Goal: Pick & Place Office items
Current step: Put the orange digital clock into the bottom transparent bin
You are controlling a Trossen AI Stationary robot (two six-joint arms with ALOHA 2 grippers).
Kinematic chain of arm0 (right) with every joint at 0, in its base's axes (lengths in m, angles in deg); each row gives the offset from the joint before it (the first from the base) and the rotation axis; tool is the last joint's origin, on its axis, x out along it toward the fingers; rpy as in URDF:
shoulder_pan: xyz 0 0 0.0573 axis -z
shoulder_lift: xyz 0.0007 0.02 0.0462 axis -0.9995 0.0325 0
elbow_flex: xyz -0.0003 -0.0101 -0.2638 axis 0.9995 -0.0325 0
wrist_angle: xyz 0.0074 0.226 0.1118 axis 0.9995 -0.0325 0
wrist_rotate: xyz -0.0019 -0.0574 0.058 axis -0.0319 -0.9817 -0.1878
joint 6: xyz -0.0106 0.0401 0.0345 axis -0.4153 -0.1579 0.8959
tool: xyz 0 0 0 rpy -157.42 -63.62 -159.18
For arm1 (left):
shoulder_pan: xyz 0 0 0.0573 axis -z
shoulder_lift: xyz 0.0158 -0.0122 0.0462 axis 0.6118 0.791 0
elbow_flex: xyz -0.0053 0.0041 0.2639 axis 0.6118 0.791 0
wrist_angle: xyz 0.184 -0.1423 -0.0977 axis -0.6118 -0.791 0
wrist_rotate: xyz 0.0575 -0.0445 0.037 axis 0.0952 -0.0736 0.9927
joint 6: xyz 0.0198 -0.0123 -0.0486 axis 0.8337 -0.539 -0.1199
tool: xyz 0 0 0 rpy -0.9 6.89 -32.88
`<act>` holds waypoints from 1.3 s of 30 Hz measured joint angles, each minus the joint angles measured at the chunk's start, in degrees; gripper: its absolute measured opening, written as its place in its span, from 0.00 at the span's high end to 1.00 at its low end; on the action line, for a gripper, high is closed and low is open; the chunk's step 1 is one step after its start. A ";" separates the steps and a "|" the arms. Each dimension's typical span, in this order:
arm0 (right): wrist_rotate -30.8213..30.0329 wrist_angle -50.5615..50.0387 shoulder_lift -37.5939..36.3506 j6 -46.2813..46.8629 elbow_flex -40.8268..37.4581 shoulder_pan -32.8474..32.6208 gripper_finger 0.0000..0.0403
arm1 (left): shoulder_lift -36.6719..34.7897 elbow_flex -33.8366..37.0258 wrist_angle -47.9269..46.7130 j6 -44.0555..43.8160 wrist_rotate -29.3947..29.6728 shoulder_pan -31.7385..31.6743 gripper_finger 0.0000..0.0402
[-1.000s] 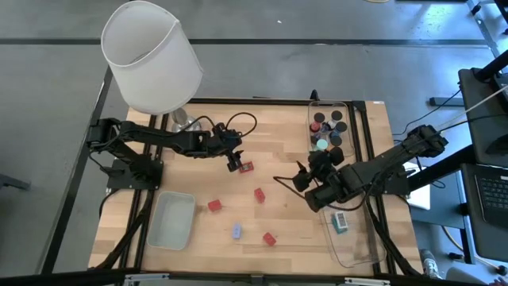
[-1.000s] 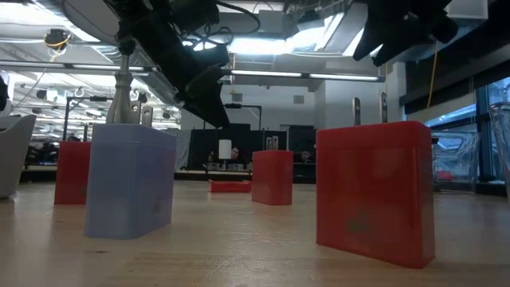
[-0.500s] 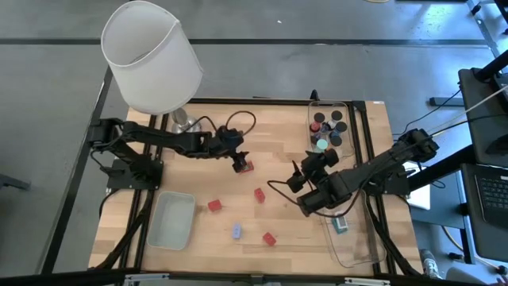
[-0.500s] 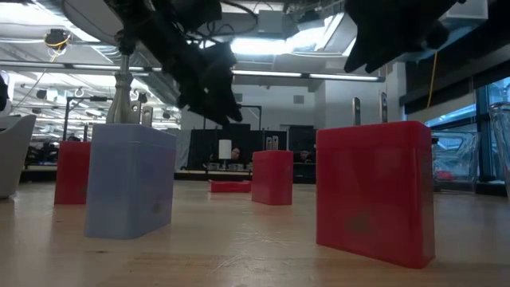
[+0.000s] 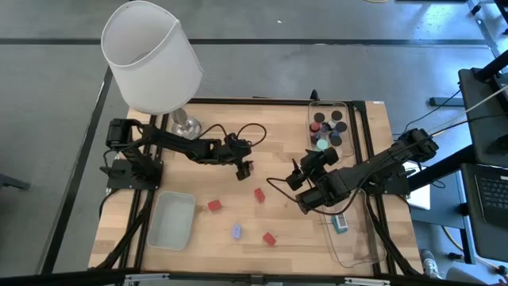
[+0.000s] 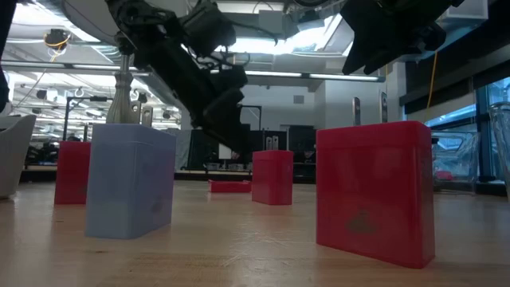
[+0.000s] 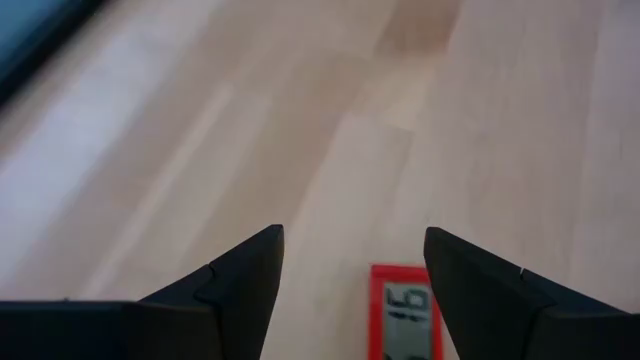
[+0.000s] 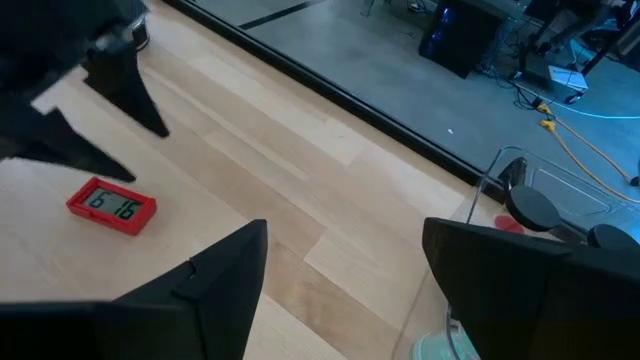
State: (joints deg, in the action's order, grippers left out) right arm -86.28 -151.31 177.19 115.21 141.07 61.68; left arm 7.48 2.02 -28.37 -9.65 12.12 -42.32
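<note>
Altogether, five small blocks lie loose on the wooden desk (image 5: 198, 262): four red ones and one pale blue. The flat red block with a small display (image 5: 247, 168) sits near the desk's middle, and the left gripper (image 5: 242, 168) hovers right over it with its fingers spread; the left wrist view shows the red block (image 7: 404, 312) on the wood between the two dark fingers (image 7: 240, 285), not clasped. A second red block (image 5: 259, 195) stands just toward the near edge from there, a third (image 5: 214, 205) beside the frosted tray (image 5: 171, 220) at the desk's near left corner, and the fourth (image 5: 270, 238) close to the near edge, with the pale blue block (image 5: 236, 231) to its left. Against the right edge, toward the far corner, a clear tray (image 5: 329, 127) holds a cluster of short dark cylinders, roughly half a dozen though they crowd too closely to count surely, plus one teal cylinder (image 5: 322, 144). A second clear tray (image 5: 353, 242) at the near right corner carries one flat teal piece (image 5: 340, 223). The right gripper (image 5: 298, 175) hangs above the desk right of centre, between the two clear trays, jaws apart and holding nothing. A white-shaded lamp (image 5: 152, 57) stands at the far left corner.
</note>
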 joint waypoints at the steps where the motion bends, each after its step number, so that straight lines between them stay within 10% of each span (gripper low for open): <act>1: 0.11 0.00 0.00 0.01 0.00 0.00 0.32 | 0.49 0.00 -0.05 -0.12 -1.27 0.00 0.40; 8: 0.15 -0.02 0.00 -0.20 0.00 0.00 0.32 | 1.04 0.00 -4.33 -0.09 -11.68 0.46 0.40; 24: 0.12 0.50 0.00 -1.25 -2.27 0.77 0.32 | 5.03 0.02 -6.89 9.11 -4.07 1.88 0.40; 39: 1.14 0.80 0.00 -1.25 -2.32 1.51 0.32 | 7.75 0.00 -2.60 4.95 -11.70 -0.55 0.54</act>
State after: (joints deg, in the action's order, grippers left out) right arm -85.14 -150.51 177.19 113.96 138.75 63.19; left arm 15.23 2.02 -30.97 -4.70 0.42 -42.87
